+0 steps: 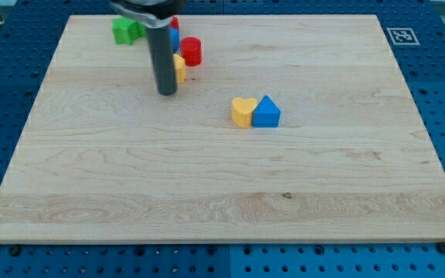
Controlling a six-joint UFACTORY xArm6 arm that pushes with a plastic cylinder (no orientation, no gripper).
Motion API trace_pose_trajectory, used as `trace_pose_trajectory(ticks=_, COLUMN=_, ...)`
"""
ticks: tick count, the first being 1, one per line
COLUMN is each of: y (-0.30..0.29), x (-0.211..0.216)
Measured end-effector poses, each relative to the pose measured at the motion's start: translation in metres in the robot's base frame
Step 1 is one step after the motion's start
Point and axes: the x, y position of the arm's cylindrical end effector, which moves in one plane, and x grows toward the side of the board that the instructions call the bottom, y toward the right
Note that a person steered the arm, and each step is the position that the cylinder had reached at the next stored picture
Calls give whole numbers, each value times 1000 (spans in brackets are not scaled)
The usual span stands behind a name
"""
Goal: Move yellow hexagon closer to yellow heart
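Observation:
The yellow hexagon (180,68) sits near the view's top left, partly hidden behind my rod. The yellow heart (242,111) lies near the board's middle, touching a blue triangle block (266,113) on its right. My tip (167,93) rests on the board just left of and slightly below the yellow hexagon, touching or almost touching it. The heart is well to the right of and below the tip.
A red cylinder (191,51) stands just above and right of the hexagon. A blue block (174,37) and another red block (174,23) show behind the rod. A green block (126,30) lies at the top left. The wooden board (222,193) ends at blue pegboard.

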Motion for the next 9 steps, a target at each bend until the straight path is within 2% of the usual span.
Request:
trace_pose_trajectory(ticks=1, y=-46, x=-20)
trace_pose_trajectory(ticks=2, y=-32, x=-59)
trace_pose_trajectory(ticks=3, y=14, x=-65)
trace_pose_trajectory(ticks=5, y=110, x=-13)
trace_pose_trajectory(ticks=6, y=101, x=-28)
trace_pose_trajectory(ticks=7, y=66, x=-42)
trace_pose_trajectory(ticks=8, y=30, x=-24)
trace_pose_trajectory(ticks=9, y=36, x=-2)
